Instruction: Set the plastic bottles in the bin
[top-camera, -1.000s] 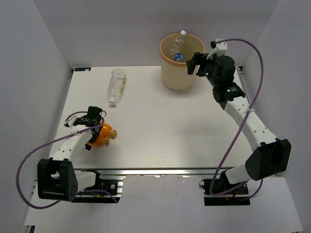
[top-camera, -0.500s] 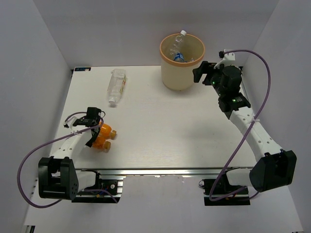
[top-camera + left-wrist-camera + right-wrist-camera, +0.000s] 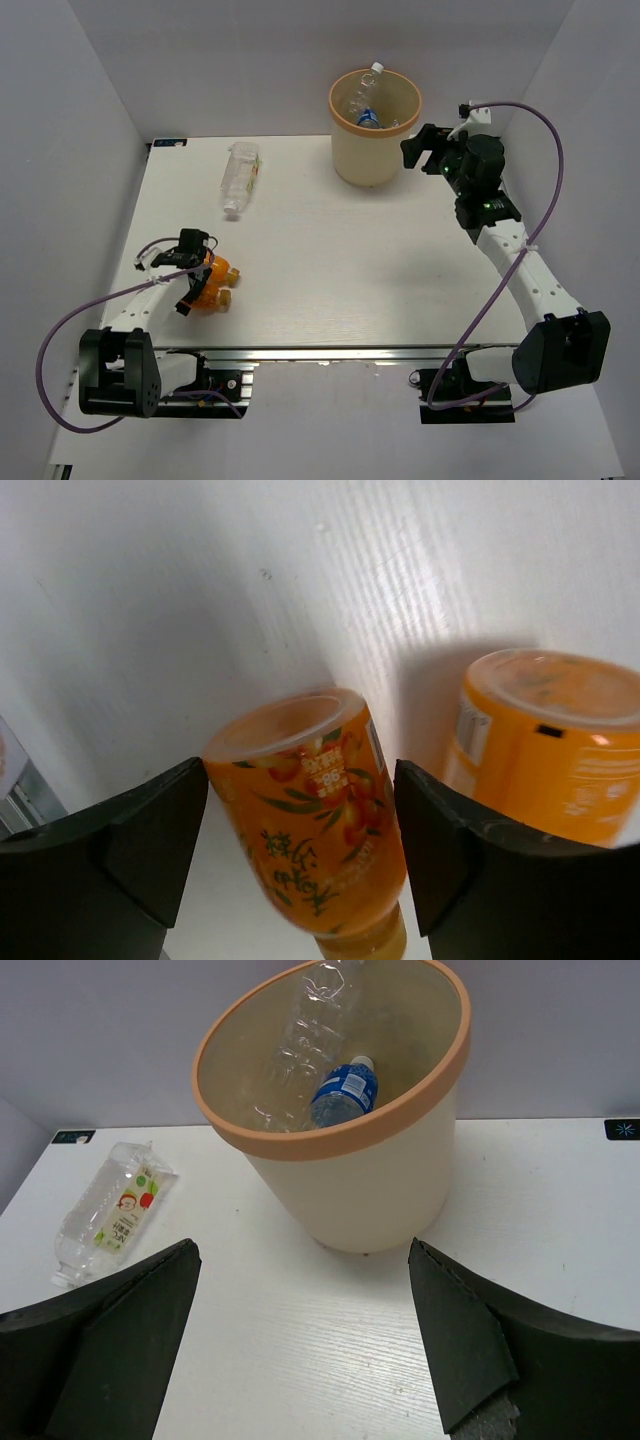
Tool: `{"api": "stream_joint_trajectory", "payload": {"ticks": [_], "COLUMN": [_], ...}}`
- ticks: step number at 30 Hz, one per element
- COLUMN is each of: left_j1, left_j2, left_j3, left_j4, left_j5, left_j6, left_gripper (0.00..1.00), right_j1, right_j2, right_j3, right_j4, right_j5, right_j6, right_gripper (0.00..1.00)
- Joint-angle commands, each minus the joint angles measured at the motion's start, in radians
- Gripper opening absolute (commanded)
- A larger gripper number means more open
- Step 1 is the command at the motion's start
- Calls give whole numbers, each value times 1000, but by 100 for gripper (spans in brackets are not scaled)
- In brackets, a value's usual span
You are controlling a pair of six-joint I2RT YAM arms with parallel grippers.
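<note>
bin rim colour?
Peach-orange rim, with the paler beige bin wall below. Shows best in the right wrist view.

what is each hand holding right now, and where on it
The right hand holds nothing. The left hand straddles one orange bottle near its base, a finger at each side. Whether it is actually gripped cannot be told.

White wooden table (image 3: 330, 260), pale grey walls (image 3: 200, 60)

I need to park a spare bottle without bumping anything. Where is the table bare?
Bare: the wide middle of the table, between the orange bottles, bin and right gripper. Crowded: near-left, where the left gripper straddles one of them; the clear bottle lies far-left.
</note>
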Motion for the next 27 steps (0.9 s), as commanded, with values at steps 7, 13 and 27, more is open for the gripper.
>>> {"api": "stream_joint_trajectory", "payload": {"ticks": [7, 13, 27], "left_j1": [6, 6, -1], "left_j2": [6, -124, -389], "left_j3": [-18, 44, 133], "left_j4": [16, -80, 514], "left_j5": [46, -18, 426], "left_j6": [-22, -46, 182], "left_gripper": [77, 59, 34], "right_j1": [-13, -15, 72], "right_j2": [-44, -79, -93], "right_j3": [-25, -47, -163], "right_j4": [61, 57, 208], "right_j5": [-22, -89, -747], "right_j6": [27, 1, 4], "right_gripper": [89, 89, 89]}}
